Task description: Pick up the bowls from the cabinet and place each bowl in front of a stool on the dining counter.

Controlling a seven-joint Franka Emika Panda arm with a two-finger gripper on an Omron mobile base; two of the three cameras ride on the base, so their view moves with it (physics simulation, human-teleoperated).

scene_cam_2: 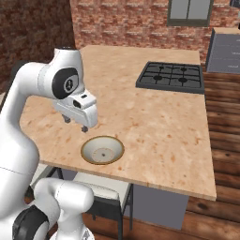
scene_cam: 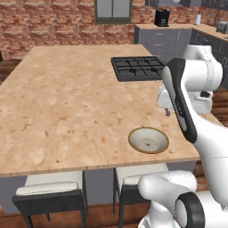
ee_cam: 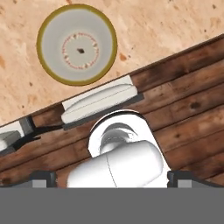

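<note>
While your fingers (scene_cam_2: 75,124) hang spread and empty above, the wide shallow cream bowl with tan-brown rim (scene_cam: 148,140) sits on the tan-pink speckled stone desk (scene_cam: 67,111) near its front edge.

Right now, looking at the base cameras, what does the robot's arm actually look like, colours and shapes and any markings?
The arm is glossy white with rounded, tube-like links. A black strip runs along one link and black rings mark the joints, one with a small pale mark on its round cap. The gripper is a boxy white block with small dark fingertips underneath. No loose cables or lettering are visible.
</note>
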